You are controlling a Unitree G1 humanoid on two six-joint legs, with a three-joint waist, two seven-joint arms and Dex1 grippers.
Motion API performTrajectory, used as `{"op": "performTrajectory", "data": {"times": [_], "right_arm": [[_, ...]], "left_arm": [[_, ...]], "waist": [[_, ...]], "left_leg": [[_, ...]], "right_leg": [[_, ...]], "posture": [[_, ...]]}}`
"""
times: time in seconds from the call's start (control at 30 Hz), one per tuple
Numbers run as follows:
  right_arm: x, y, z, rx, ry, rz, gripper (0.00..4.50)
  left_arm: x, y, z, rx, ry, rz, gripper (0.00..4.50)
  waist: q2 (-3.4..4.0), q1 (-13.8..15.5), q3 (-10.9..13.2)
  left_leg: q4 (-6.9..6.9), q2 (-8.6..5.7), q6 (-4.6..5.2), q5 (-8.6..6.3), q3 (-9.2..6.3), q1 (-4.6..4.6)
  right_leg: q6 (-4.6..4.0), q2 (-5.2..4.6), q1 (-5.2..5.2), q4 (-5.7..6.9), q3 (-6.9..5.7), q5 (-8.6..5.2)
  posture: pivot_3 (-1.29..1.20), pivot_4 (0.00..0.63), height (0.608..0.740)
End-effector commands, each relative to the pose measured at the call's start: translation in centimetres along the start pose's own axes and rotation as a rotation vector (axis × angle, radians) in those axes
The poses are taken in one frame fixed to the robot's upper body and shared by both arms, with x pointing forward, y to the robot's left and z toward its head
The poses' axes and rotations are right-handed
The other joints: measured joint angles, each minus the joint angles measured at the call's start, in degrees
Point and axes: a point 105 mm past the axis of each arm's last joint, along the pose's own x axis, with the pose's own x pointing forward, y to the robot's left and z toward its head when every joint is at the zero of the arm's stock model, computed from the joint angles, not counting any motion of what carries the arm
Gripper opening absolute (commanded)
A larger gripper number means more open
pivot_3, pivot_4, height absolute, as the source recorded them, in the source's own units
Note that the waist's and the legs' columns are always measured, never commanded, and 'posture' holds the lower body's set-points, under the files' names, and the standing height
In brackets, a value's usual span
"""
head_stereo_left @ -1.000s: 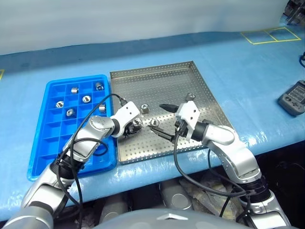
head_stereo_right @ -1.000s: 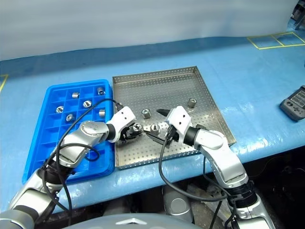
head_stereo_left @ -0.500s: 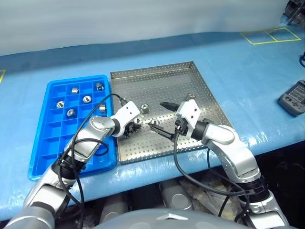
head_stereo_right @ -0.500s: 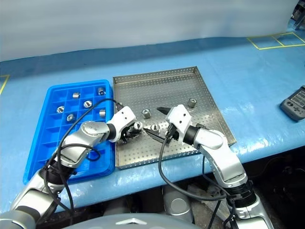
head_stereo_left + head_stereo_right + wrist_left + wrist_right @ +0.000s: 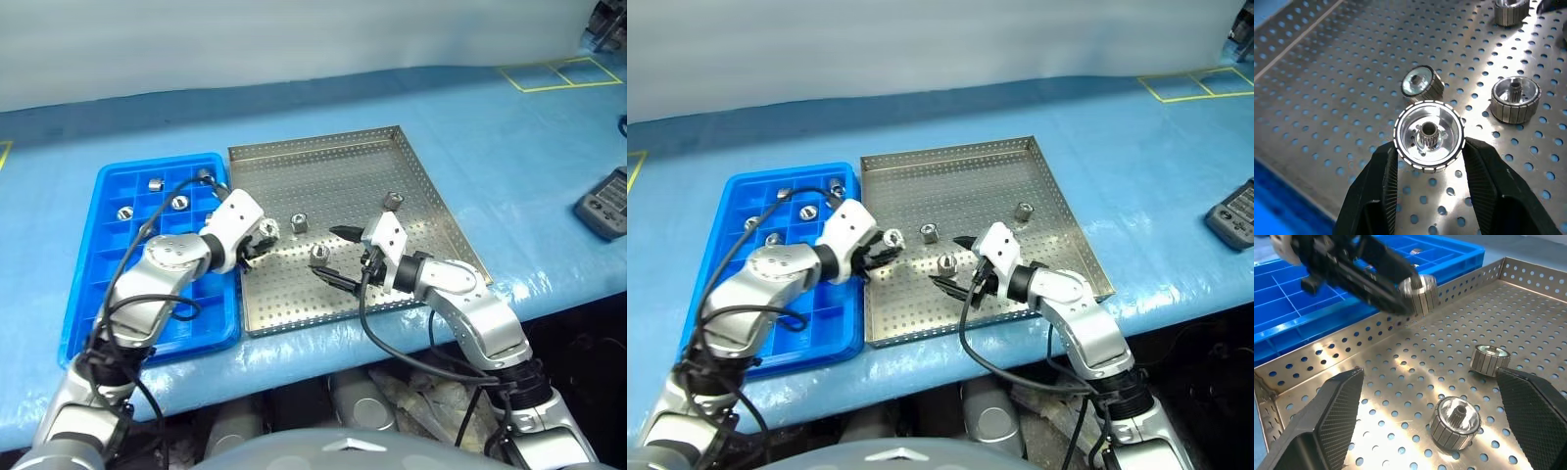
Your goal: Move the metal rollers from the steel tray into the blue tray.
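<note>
The upper third of the steel tray (image 5: 323, 162) lies bare in the middle of the frame, open to a reach. Lower down, three loose metal rollers (image 5: 318, 256) dot the floor, with the spread right end effector (image 5: 336, 257) straddling one. At the tray's left rim the left end effector (image 5: 263, 235), clamping a roller, blocks the way. The blue tray (image 5: 83, 294), left of frame, has vacant lower compartments.

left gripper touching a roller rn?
Touching. Left wrist view: both fingers of the left gripper press the sides of one metal roller, held above the steel tray.
</note>
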Motion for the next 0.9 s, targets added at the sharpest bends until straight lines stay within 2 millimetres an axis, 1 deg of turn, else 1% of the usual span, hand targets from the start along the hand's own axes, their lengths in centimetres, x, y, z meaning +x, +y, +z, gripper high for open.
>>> {"op": "performTrajectory", "data": {"times": [0.03,0.07,0.13,0.23,0.3,0.37,0.47,0.57,0.63,0.8,0.9], "right_arm": [[0.4,-0.4,0.9,-0.022,-0.01,0.007,4.5],[0.5,-0.6,0.8,-0.024,0.006,-0.005,4.5],[0.8,-0.6,0.8,-0.042,0.025,0.008,4.5],[1.1,-0.4,1.2,-0.063,0.021,0.03,4.5],[1.2,-0.1,1.7,-0.078,0.007,0.057,4.5],[1.2,0.1,2.0,-0.084,-0.002,0.08,4.5],[1.2,0.8,2.3,-0.099,-0.003,0.147,4.5],[1.1,1.3,2.7,-0.136,-0.02,0.195,4.5],[1.1,1.4,3.0,-0.147,-0.034,0.206,4.5],[1.1,1.3,3.3,-0.161,-0.039,0.203,4.5],[1.0,1.4,3.3,-0.164,-0.04,0.205,4.5]], "left_arm": [[-2.8,0.9,2.4,0.024,-0.1,0.072,1.68],[-3.4,1.1,2.5,0.024,-0.106,0.093,1.68],[-5.2,2.3,2.3,0.034,-0.095,0.187,1.68],[-7.2,3.5,1.7,0.031,-0.071,0.303,1.68],[-9.0,4.7,0.5,0.002,-0.031,0.438,1.68],[-10.0,5.2,-0.2,-0.021,-0.01,0.509,1.68],[-11.3,5.6,-1.8,-0.074,0.039,0.62,1.68],[-11.7,5.9,-3.3,-0.118,0.079,0.695,1.68],[-11.8,6.0,-3.9,-0.14,0.091,0.726,1.68],[-10.8,5.9,-5.0,-0.2,0.098,0.757,1.68],[-10.4,6.4,-6.0,-0.223,0.117,0.783,1.68]], "waist": [[-0.02,0.5,0.0],[-0.03,1.0,0.0],[-0.03,1.7,0.0],[-0.04,3.0,0.0],[-0.04,3.8,0.0],[-0.07,5.1,0.0],[-0.08,6.6,0.0],[-0.1,8.3,0.0],[-0.12,9.2,0.0],[-0.13,10.5,0.0],[-0.13,10.6,0.0]], "left_leg": [[0.0,0.0,0.0,0.0,0.0,0.0],[0.0,0.0,0.0,0.0,-0.01,0.0],[0.0,0.0,-0.01,0.0,-0.04,0.0],[0.0,0.02,-0.05,0.0,-0.09,-0.01],[0.0,0.0,-0.05,0.0,-0.12,-0.03],[0.0,-0.01,-0.05,0.0,-0.15,-0.03],[0.0,-0.02,-0.07,0.01,-0.26,-0.05],[0.0,-0.04,-0.09,0.02,-0.37,-0.05],[0.0,-0.04,-0.13,0.03,-0.45,-0.06],[0.0,-0.05,-0.24,0.08,-0.66,-0.08],[0.0,-0.05,-0.35,0.1,-0.83,-0.08]], "right_leg": [[0.0,-0.01,0.01,0.0,0.0,0.0],[0.0,0.0,0.01,-0.01,-0.01,0.0],[-0.01,0.0,0.0,-0.01,-0.04,0.0],[-0.03,0.02,-0.03,0.0,-0.08,-0.01],[-0.04,-0.01,-0.02,-0.01,-0.11,-0.01],[-0.04,-0.04,-0.01,-0.03,-0.15,-0.01],[-0.07,-0.08,0.0,-0.04,-0.29,-0.03],[-0.09,-0.13,0.07,-0.08,-0.44,-0.04],[-0.12,-0.14,0.09,-0.08,-0.53,-0.05],[-0.25,-0.2,0.12,-0.05,-0.74,-0.11],[-0.37,-0.2,0.13,0.0,-0.88,-0.17]], "posture": [[-0.11,0.15,0.74],[-0.11,0.15,0.74],[-0.08,0.15,0.74],[-0.05,0.15,0.74],[-0.03,0.15,0.74],[-0.02,0.15,0.74],[0.01,0.15,0.74],[0.03,0.15,0.74],[0.03,0.15,0.74],[0.03,0.15,0.74],[0.02,0.15,0.74]]}}
